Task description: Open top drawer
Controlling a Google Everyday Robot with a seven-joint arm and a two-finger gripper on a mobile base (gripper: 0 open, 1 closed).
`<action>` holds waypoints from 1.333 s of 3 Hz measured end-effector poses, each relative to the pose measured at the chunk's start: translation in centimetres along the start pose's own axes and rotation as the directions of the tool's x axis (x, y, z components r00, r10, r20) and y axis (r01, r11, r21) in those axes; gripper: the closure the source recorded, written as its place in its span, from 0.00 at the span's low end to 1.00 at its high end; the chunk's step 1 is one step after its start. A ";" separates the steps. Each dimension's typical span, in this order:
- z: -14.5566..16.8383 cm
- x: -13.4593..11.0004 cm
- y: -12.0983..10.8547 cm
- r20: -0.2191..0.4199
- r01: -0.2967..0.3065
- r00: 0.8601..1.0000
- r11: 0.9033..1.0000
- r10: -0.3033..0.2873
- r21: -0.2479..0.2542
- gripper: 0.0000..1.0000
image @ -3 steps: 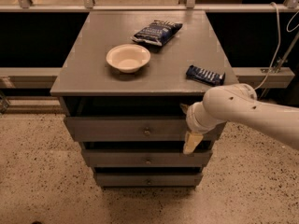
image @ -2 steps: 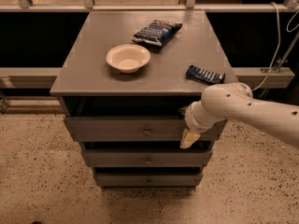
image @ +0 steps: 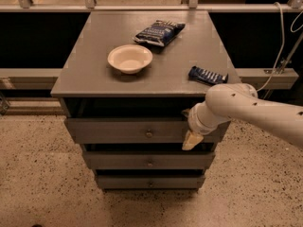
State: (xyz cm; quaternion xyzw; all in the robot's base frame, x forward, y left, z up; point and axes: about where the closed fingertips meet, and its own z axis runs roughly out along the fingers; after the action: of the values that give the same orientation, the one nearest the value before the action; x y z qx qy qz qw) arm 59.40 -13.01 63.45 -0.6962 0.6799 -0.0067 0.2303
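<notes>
The top drawer (image: 118,130) is the widest grey front of the grey cabinet, directly under its top. Its small round metal knob (image: 149,134) sits at the centre. A dark gap shows above the drawer front. My gripper (image: 191,139) is at the right part of this drawer front, well to the right of the knob, with its cream tip pointing down over the drawer's lower edge. My white arm (image: 251,108) reaches in from the right. Whether the gripper touches the front cannot be told.
Two narrower grey drawers (image: 149,161) (image: 149,181) lie below. On the cabinet top (image: 90,79) stand a cream bowl (image: 129,58), a dark snack bag (image: 159,32) and a blue bar wrapper (image: 207,75). Speckled floor surrounds the cabinet; a dark railing wall stands behind.
My gripper has shifted slightly left and up along the top drawer front. The drawer and the things on the cabinet have not visibly moved.
</notes>
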 end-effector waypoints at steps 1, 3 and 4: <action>-1.8 -0.5 2.9 0.031 0.004 1.000 1.000 -0.003 -0.029 0.20; -4.8 -1.4 8.2 0.104 0.031 0.994 0.994 -0.020 -0.101 0.20; -6.1 -1.4 10.3 0.120 0.038 0.992 0.991 -0.023 -0.130 0.20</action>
State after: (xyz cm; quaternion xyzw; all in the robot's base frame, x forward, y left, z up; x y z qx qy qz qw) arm 47.59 -13.24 65.91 -0.7194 0.6532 0.0761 0.2235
